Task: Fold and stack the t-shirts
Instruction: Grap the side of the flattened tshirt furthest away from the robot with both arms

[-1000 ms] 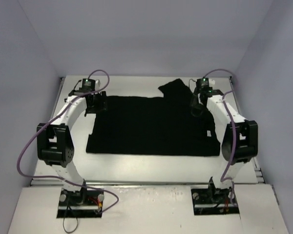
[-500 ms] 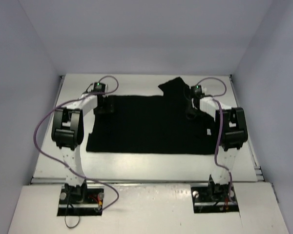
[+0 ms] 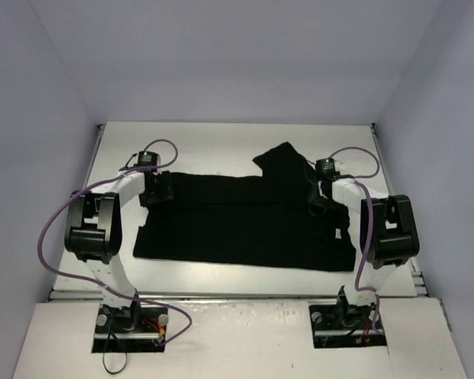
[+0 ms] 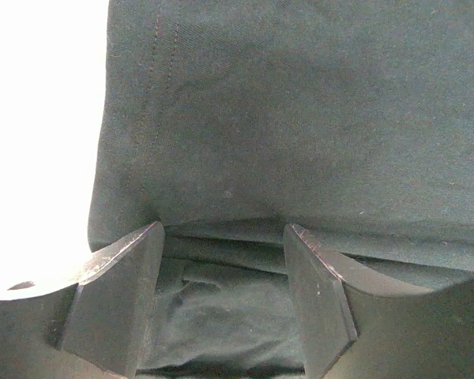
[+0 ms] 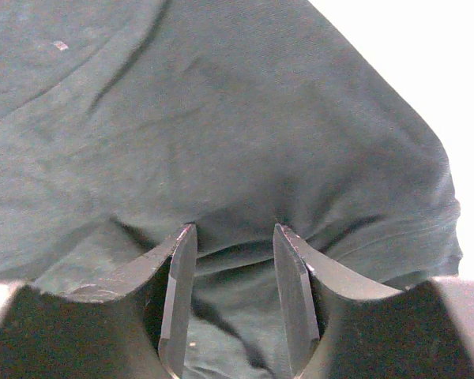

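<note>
Currently, step: dragging the t-shirt toward the near side.
T-shirt (image 3: 245,229): spread on table (image 3: 221,138).
Left gripper (image 4: 223,233): part open, pressing on fabric.
Right gripper (image 5: 234,229): part open, pressing on fabric.
Next: probably an even pull nearer, then lift away.

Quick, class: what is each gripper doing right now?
Left gripper: part open on the t-shirt, at its edge.
Right gripper: part open on the t-shirt too.
</note>
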